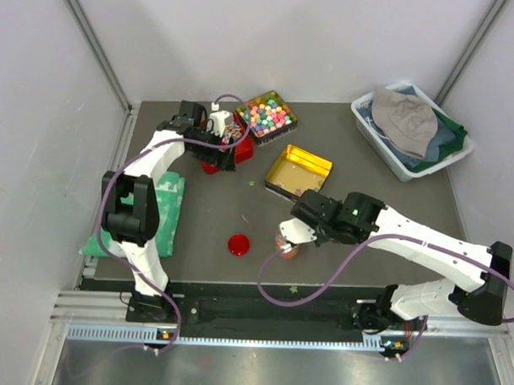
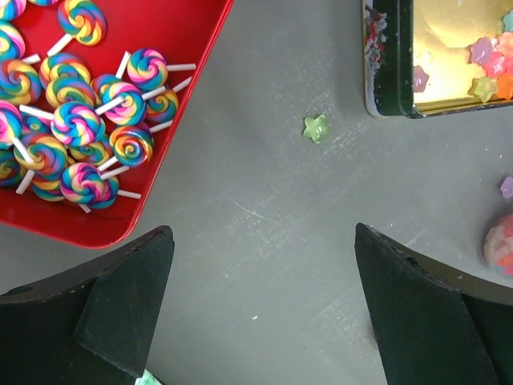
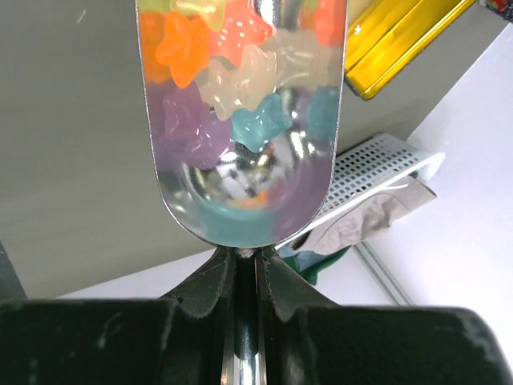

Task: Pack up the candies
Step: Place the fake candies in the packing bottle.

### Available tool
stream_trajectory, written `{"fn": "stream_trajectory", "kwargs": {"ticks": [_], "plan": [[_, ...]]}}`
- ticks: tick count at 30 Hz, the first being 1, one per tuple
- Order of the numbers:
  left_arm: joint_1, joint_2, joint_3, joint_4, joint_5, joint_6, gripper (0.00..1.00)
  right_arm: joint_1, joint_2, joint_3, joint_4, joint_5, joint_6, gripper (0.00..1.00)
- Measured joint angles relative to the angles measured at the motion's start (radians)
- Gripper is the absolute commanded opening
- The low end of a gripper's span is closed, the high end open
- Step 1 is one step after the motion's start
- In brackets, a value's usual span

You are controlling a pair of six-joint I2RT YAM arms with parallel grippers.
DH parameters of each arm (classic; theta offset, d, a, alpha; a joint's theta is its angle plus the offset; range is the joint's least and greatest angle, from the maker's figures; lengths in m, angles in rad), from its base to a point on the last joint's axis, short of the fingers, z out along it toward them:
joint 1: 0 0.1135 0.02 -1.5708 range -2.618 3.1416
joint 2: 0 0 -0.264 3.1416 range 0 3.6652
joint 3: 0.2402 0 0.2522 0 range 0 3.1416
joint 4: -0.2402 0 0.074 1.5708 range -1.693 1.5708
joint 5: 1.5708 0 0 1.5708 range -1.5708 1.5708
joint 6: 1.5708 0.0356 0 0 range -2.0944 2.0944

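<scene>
While the candies (image 3: 232, 48) sit heaped in a metal scoop (image 3: 240, 192) just ahead of the right gripper (image 3: 244, 265), its jaws clamped on the handle, I'd judge this the carrying step; next comes tipping them into the gold tin (image 1: 307, 160). The left gripper (image 2: 264, 297) hangs wide open, empty.

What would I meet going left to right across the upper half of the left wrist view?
Red tray of lollipops → loose green star candy on the table → gold tin with candies inside.
</scene>
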Motion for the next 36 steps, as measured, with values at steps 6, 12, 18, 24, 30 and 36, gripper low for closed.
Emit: {"fn": "stream_trajectory", "kwargs": {"ticks": [6, 12, 18, 24, 30, 36], "plan": [[0.01, -0.001, -0.015, 0.009, 0.008, 0.0, 0.99, 0.035, 0.003, 0.0, -0.001, 0.042, -0.006, 0.0], [0.013, -0.011, -0.026, 0.015, 0.02, 0.0, 0.99, 0.043, 0.013, 0.0, 0.0, 0.074, -0.024, 0.0], [0.018, -0.013, -0.031, 0.019, 0.023, 0.0, 0.99, 0.057, 0.016, -0.008, 0.0, 0.111, -0.04, 0.0], [0.023, -0.013, -0.044, 0.023, 0.026, 0.0, 0.99, 0.076, 0.017, -0.019, 0.001, 0.139, -0.054, 0.0], [0.025, -0.013, -0.054, 0.025, 0.031, 0.0, 0.99, 0.08, 0.017, -0.019, 0.002, 0.158, -0.069, 0.0], [0.026, -0.013, -0.056, 0.03, 0.045, 0.0, 0.99, 0.072, 0.017, -0.005, -0.006, 0.153, -0.071, 0.0]]}}
